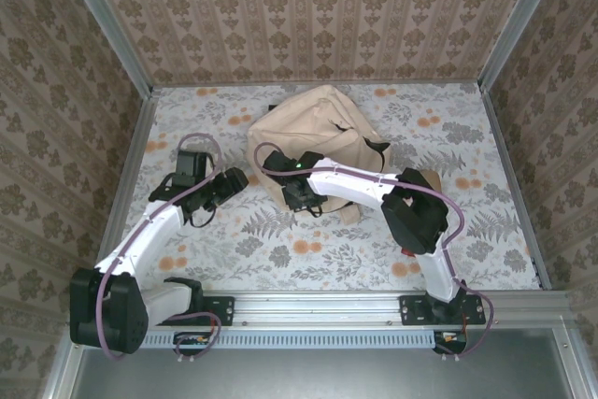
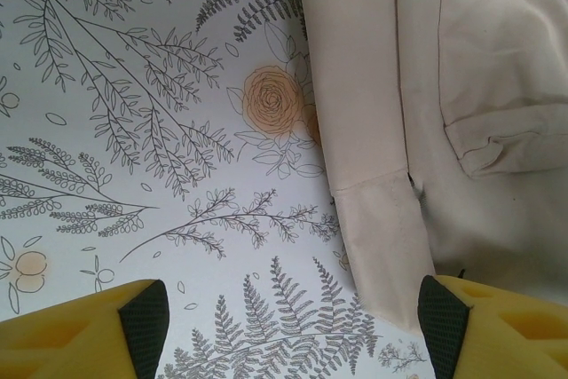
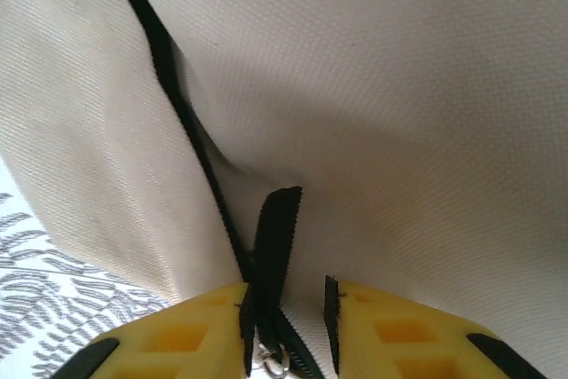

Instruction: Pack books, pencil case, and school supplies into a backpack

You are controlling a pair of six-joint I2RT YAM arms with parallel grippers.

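The cream-beige backpack (image 1: 313, 133) lies at the table's back middle. My right gripper (image 1: 297, 195) is at its near edge. In the right wrist view its yellow fingers (image 3: 191, 339) stand narrowly apart around a black zipper pull tab (image 3: 277, 237). The tab rests against the left pad, with a gap to the right pad. A dark zipper line (image 3: 169, 86) runs up the fabric (image 3: 399, 86). My left gripper (image 1: 234, 179) hovers open left of the bag, with bare cloth between its pads (image 2: 146, 317) and a beige strap (image 2: 373, 219) beside it. Books, pencil case and school supplies are hidden.
The floral tablecloth (image 1: 280, 249) covers the table. Patterned walls (image 1: 56, 137) close in the left, back and right sides. A metal rail (image 1: 318, 306) with both arm bases runs along the near edge. A black strap (image 1: 376, 149) sticks out on the bag's right.
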